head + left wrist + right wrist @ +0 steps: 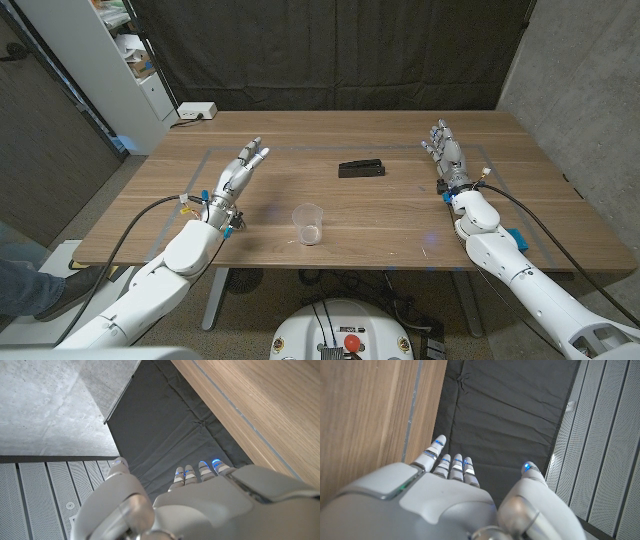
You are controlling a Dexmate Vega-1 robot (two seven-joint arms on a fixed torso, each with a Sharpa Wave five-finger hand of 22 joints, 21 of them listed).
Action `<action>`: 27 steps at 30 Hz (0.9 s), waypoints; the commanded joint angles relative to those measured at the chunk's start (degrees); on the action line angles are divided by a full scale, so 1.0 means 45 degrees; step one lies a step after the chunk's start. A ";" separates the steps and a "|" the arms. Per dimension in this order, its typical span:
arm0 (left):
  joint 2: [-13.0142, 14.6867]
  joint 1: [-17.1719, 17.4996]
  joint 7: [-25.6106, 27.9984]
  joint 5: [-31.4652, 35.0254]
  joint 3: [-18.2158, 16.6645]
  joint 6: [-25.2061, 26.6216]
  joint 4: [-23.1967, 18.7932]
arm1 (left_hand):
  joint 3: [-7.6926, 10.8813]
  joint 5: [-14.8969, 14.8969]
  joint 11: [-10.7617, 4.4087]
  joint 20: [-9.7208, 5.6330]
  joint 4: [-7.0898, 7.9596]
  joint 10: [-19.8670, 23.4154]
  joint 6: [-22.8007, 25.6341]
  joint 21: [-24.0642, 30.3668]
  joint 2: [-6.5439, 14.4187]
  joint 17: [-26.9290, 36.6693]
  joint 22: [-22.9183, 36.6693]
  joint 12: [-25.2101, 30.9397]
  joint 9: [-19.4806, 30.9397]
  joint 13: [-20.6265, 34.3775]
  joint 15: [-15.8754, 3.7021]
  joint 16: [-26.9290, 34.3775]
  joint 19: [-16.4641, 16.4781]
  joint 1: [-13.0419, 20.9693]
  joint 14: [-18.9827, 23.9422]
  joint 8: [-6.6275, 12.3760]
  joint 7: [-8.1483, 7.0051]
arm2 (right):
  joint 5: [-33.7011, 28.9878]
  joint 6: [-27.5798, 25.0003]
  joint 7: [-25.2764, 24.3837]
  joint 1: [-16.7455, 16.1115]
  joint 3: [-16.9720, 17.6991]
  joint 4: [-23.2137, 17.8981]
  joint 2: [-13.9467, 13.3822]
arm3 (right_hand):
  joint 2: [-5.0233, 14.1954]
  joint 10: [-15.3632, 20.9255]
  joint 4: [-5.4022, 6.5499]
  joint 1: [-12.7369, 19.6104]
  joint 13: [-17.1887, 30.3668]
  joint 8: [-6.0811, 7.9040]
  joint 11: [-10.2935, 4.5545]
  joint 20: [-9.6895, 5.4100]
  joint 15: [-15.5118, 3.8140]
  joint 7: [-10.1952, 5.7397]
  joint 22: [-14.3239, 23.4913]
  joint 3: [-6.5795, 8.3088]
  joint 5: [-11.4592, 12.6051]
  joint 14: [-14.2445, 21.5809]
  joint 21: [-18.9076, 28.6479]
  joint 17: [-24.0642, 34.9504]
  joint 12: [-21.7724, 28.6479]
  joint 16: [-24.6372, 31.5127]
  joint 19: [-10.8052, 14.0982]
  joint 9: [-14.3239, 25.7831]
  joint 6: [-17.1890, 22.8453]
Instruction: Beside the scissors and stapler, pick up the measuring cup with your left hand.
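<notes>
Cup's handling: The measuring cup [308, 223] looked like thin clear plastic, so I judged it light, a little flexible in the wall, smooth enough to slip, and easy to tip or crush if squeezed hard. It stood upright with its mouth up and seemed empty, though a pale glint at the bottom could not be read.

Where to hold: A hold around the side wall about midway up, thumb on one side and fingers opposite, seemed the safest; the rim looked too thin to pinch well.

Cup's place: It stood on the wooden surface [400, 215], off to the inner side of the left hand [238, 176] and somewhat nearer the robot's body than the fingertips, near but clearly apart from them. It was well apart from the right hand [447, 152].

Left hand: Its fingers were apart and stretched forward, holding nothing, over the surface; the left wrist view showed the fingers [200, 471] pointing toward the dark curtain.

Right hand: Likewise spread and empty, fingers extended away from the robot, at the far side of the surface from the cup.

Nearby thing: A dark, low, oblong object [360, 168], perhaps the stapler, lay beyond the cup, farther from the robot and toward the right hand. I could not make out scissors.

Next move, as judged: The left hand would need to swing inward and draw back toward the cup before closing.
</notes>
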 commanded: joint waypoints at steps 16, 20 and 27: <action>0.0189 0.0575 0.0315 0.0870 -0.0020 0.0630 -0.0976 | 0.0012 0.0138 0.0008 0.0101 -0.0156 -0.0083 -0.0073 -0.0011 -0.0066 0.0039 0.0067 -0.0017 0.0032 0.0023 0.0028 -0.0042 -0.0998 0.0305 -0.0110 0.0007 -0.0031 | 0.0458 0.0387 0.0492 -0.0173 0.0372 0.0100 -0.0162 | 0.0019 0.0071 -0.0018 0.0116 0.0061 0.0009 0.0021 -0.0011 0.0054 -0.0118 0.0020 -0.0001 0.0116 0.0095 0.0064 -0.0015 -0.0001 0.0001 -0.0043 0.0050 0.0053; 0.0262 0.0752 0.0315 0.0924 -0.0005 0.0816 -0.1187 | 0.0010 0.0145 -0.0008 0.0099 -0.0173 -0.0083 -0.0073 -0.0008 -0.0075 0.0040 0.0067 -0.0018 0.0032 0.0024 0.0031 -0.0039 -0.0992 0.0325 -0.0104 0.0006 -0.0030 | 0.0505 0.0409 0.0498 -0.0249 0.0437 0.0021 -0.0209 | 0.0020 0.0064 -0.0027 0.0129 0.0061 0.0006 0.0018 -0.0008 0.0069 -0.0112 0.0019 -0.0003 0.0127 0.0094 0.0065 -0.0017 -0.0006 -0.0001 -0.0043 0.0050 0.0049; 0.0268 0.1117 0.0385 0.0945 0.0010 0.0841 -0.1330 | 0.0007 0.0160 0.0020 0.0108 -0.0206 -0.0079 -0.0077 -0.0005 -0.0090 0.0040 0.0069 -0.0017 0.0033 0.0026 0.0066 -0.0044 -0.0989 0.0364 -0.0119 0.0005 -0.0027 | 0.0554 0.0420 0.0532 -0.0329 0.0459 -0.0024 -0.0217 | 0.0020 0.0060 -0.0038 0.0140 0.0062 0.0004 0.0012 -0.0004 0.0060 -0.0100 0.0019 -0.0012 0.0144 0.0098 0.0065 -0.0018 -0.0010 -0.0001 -0.0047 0.0051 0.0053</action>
